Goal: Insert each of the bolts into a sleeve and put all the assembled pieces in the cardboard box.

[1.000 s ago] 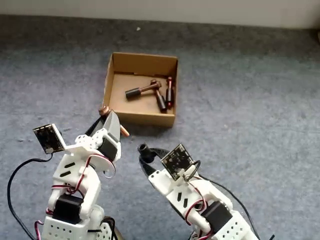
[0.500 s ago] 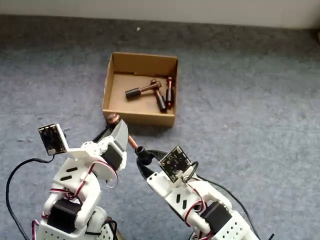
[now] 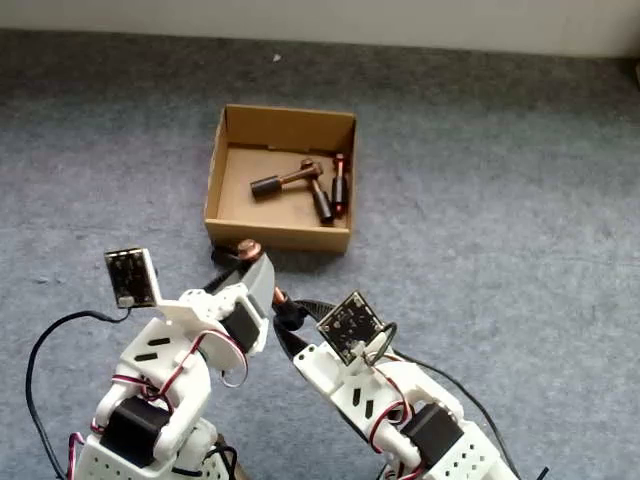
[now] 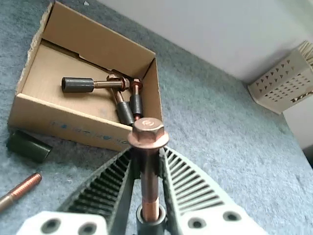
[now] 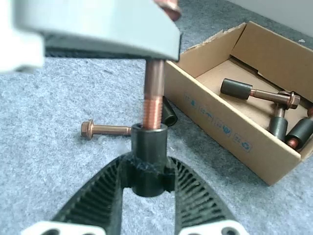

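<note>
My left gripper (image 3: 256,272) is shut on a copper bolt (image 4: 148,161), hex head up, held tilted above the carpet. The bolt's threaded tip (image 5: 154,110) sits inside the mouth of a black sleeve (image 5: 148,159). My right gripper (image 5: 149,169) is shut on that sleeve (image 3: 290,313), just in front of the cardboard box (image 3: 278,236). Three assembled bolt-and-sleeve pieces (image 3: 320,185) lie inside the box. A loose sleeve (image 4: 27,145) and a loose bolt (image 5: 105,129) lie on the carpet by the box's front wall (image 4: 63,122).
Grey carpet (image 3: 500,200) covers the whole floor, with open room to the right of the box. A white perforated container (image 4: 288,81) stands off to the side by the wall. Both arm bases crowd the near edge.
My left arm has swung right with the bolt, from the box's front left corner to the sleeve, and the bolt's tip has entered it. The right arm has hardly moved.
</note>
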Robot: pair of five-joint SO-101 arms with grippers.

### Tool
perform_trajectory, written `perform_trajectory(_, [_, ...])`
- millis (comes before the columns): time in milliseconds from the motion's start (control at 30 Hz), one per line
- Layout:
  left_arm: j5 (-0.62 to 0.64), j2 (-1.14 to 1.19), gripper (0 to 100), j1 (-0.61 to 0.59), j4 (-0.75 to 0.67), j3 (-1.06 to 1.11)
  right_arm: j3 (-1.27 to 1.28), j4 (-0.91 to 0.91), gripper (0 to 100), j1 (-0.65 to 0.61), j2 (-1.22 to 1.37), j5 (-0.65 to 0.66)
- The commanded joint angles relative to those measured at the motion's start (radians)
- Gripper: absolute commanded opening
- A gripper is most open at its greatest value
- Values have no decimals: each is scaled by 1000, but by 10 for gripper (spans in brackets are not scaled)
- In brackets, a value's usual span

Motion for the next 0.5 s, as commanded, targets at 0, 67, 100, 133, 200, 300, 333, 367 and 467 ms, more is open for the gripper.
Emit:
perform_trajectory(0, [-74,-10,5,28,-2,8,150,-2,5,-5,-10,5])
perform_trajectory(67, [-126,-8,5,61,0,31,150,-2,5,-5,-10,5])
perform_trajectory(100, [-158,-8,5,88,0,45,150,-2,5,-5,-10,5])
perform_trajectory(133, [-190,-8,5,120,0,61,150,-2,5,-5,-10,3])
perform_trajectory(200, [-242,-8,5,168,2,81,150,-2,5,-5,-10,3])
perform_trajectory(300, [-264,-8,8,183,2,99,150,-2,5,-4,-10,3])
perform_trajectory(333, [-265,-8,11,182,2,102,150,-2,5,-2,-10,3])
perform_trajectory(367, [-265,-8,12,182,2,104,150,-4,5,7,-12,3])
perform_trajectory(467, [-265,-8,29,182,2,113,150,-38,5,54,-12,2])
